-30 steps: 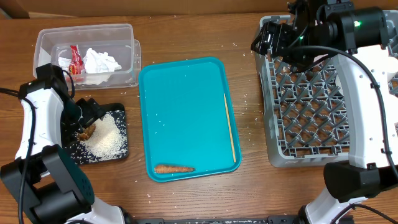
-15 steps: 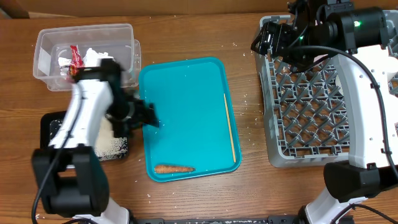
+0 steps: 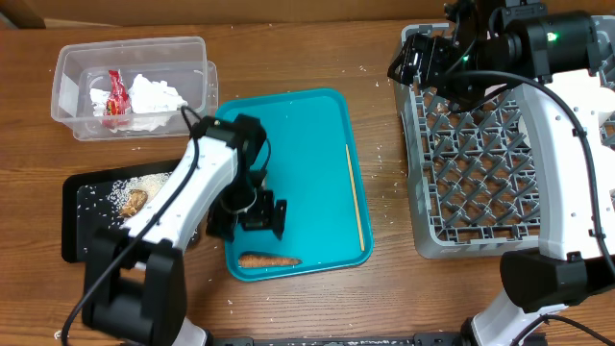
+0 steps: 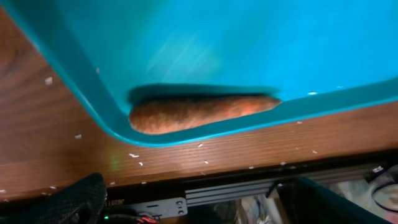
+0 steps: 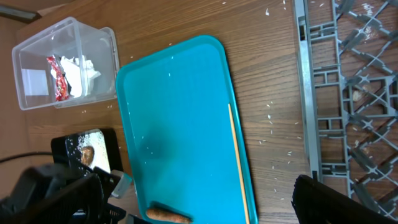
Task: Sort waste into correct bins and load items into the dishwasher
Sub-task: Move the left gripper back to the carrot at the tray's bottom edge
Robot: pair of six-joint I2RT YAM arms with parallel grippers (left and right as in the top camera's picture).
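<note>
The orange carrot (image 3: 269,259) lies in the near left corner of the teal tray (image 3: 307,144). My left gripper (image 3: 258,217) hovers just behind it, open and empty. In the left wrist view the carrot (image 4: 199,112) fills the middle, against the tray's rim, with one dark finger (image 4: 74,199) low at the left. The clear tub (image 3: 72,72) holds the red wrapper (image 3: 115,94) and the white napkin (image 3: 154,96). The black tray (image 3: 82,235) carries rice and a brown lump (image 3: 135,200). My right gripper (image 3: 415,65) is open over the far left corner of the grey rack (image 3: 500,173).
A thin wooden stick (image 3: 355,197) lies along the teal tray's right side. Loose rice grains dot the wood between tray and rack. In the right wrist view the rack (image 5: 348,93) shows no dishes, and the tub (image 5: 93,46) sits at the far left.
My left arm swung right from the black tray to the teal tray's near left corner, close behind the carrot. The black tray is still partly covered. The right arm stayed still.
</note>
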